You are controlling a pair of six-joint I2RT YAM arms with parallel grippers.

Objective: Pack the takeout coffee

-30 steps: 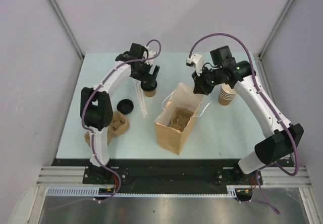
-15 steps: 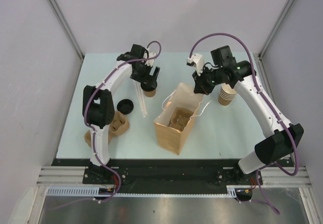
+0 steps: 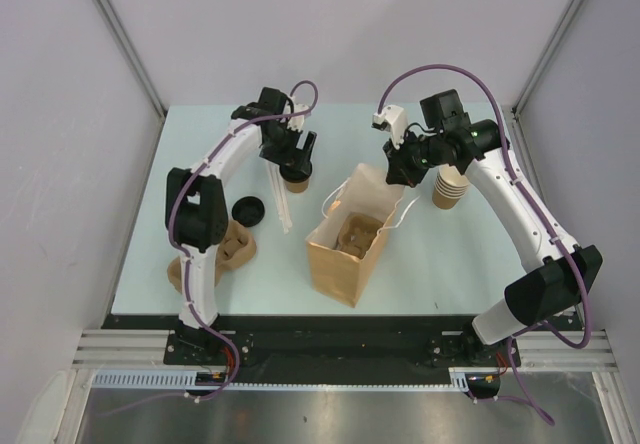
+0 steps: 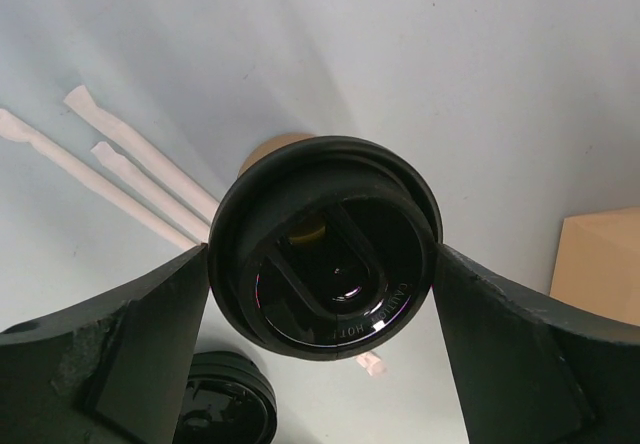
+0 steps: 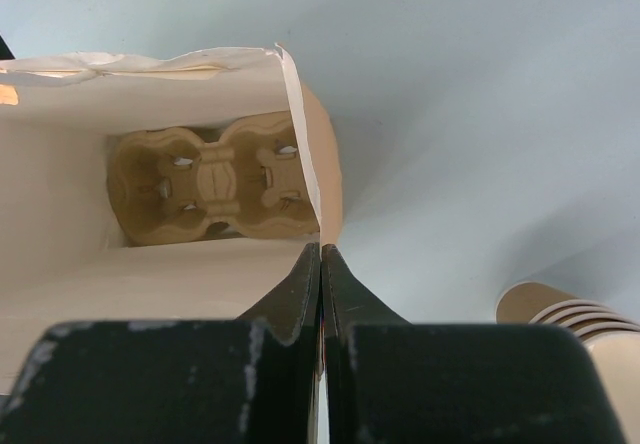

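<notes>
The takeout coffee (image 3: pixel 296 175), a tan cup with a black lid (image 4: pixel 325 249), stands on the table at the back left. My left gripper (image 3: pixel 293 156) is above it, and its fingers (image 4: pixel 130 344) press both sides of the lid. The cup body is mostly hidden under the lid. The brown paper bag (image 3: pixel 340 264) stands open mid-table. My right gripper (image 3: pixel 400 167) is shut on the bag's far right rim (image 5: pixel 310 154) and holds the mouth open. A pulp cup carrier (image 5: pixel 215 184) lies at the bottom of the bag.
A loose black lid (image 3: pixel 247 210) and wrapped straws (image 3: pixel 280 204) lie left of the bag. A second pulp carrier (image 3: pixel 232 247) sits near the left arm's base. A stack of lidless cups (image 3: pixel 450 186) stands right of the bag.
Almost nothing. My left gripper and the cup are still in about the same place. My right gripper still pinches the bag's rim.
</notes>
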